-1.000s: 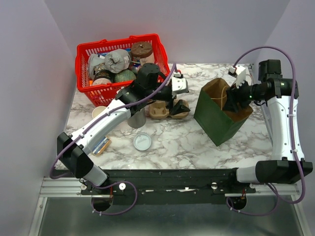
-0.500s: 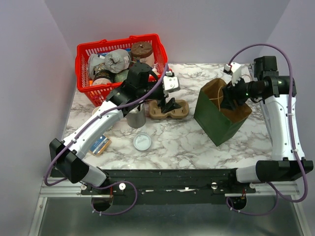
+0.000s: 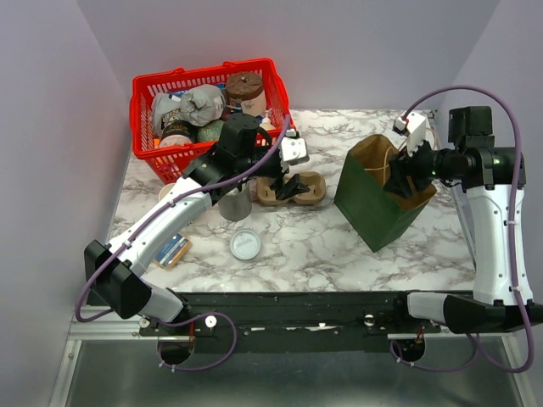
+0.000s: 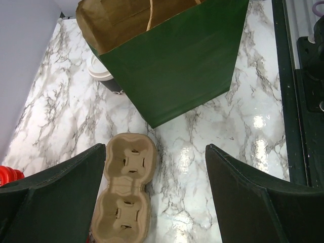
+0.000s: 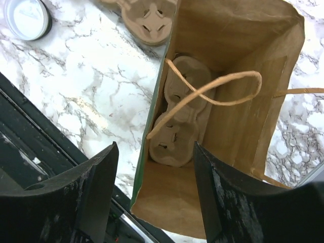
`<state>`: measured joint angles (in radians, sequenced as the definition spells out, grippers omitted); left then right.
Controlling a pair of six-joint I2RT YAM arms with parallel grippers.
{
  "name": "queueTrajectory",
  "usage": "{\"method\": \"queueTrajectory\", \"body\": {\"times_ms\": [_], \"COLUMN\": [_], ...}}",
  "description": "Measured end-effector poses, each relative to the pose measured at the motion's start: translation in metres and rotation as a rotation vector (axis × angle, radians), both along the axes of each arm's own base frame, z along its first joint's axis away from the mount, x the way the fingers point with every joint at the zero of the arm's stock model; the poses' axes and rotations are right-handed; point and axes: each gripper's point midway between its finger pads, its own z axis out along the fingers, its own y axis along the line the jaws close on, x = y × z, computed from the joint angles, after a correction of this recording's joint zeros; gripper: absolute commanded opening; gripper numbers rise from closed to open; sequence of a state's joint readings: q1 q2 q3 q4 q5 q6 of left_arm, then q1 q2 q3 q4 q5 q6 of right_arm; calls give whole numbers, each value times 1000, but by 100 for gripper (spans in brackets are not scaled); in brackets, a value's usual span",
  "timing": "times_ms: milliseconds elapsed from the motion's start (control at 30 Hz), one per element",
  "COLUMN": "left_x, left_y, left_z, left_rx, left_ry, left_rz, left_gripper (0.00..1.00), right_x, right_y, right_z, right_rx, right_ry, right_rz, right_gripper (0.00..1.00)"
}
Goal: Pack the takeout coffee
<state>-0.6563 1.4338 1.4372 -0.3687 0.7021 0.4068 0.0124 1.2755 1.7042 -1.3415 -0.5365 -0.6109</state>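
While the 2 tools are hanging wide and empty, the left tool [image 4: 156,149] over the loose carrier [image 4: 126,195], the right tool [image 5: 152,147] straddling a wall of the green bag [image 4: 192,61], the takeout coffee [image 4: 99,71] is standing behind the bag toward the far edge of the worktop [image 4: 243,126]; the bag is standing steady, no handle snagged.

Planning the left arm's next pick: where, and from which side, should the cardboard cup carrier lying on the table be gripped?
Probably at the narrow waist between its two wells, coming straight down. The cup carrier lies flat with its wells facing up, and the left gripper hovers over it, open wider than that short width.
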Motion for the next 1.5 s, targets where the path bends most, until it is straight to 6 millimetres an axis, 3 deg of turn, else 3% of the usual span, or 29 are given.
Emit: {"method": "queueTrajectory", "body": {"times_ms": [267,433,533,567,667,733,767,900,1200,1500], "left_x": [-1,-1,-2,-2,-3,-3,-3,-3,-1,16], "left_y": [0,0,1,1,2,2,2,4,5,15], "left_z": [-4,-4,-8,-9,-12,-12,-12,-12,-13,-11], "left_rx": [0,-3,0,2,5,5,4,6,13,48], "left_ry": [20,23,30,32,36,36,35,30,14,-37], "left_rz": [5,6,8,8,10,11,11,19,29,79], "left_gripper": [87,87,87,87,87,87,87,87,87,87], "right_x": [1,-5,-7,-7,-3,3,6,10,-24,-44], "right_y": [0,1,3,4,7,9,10,12,13,39], "right_z": [0,-29,-40,-42,-47,-46,-42,-19,38,80], "right_rx": [-6,-4,-6,-7,-9,-7,-6,-23,-48,-13], "right_ry": [-8,84,124,131,150,152,150,60,-192,-343], "right_rz": [7,12,24,30,46,54,54,65,122,263], "right_gripper": [69,68,56,43,18,9,2,1,0,1]}}
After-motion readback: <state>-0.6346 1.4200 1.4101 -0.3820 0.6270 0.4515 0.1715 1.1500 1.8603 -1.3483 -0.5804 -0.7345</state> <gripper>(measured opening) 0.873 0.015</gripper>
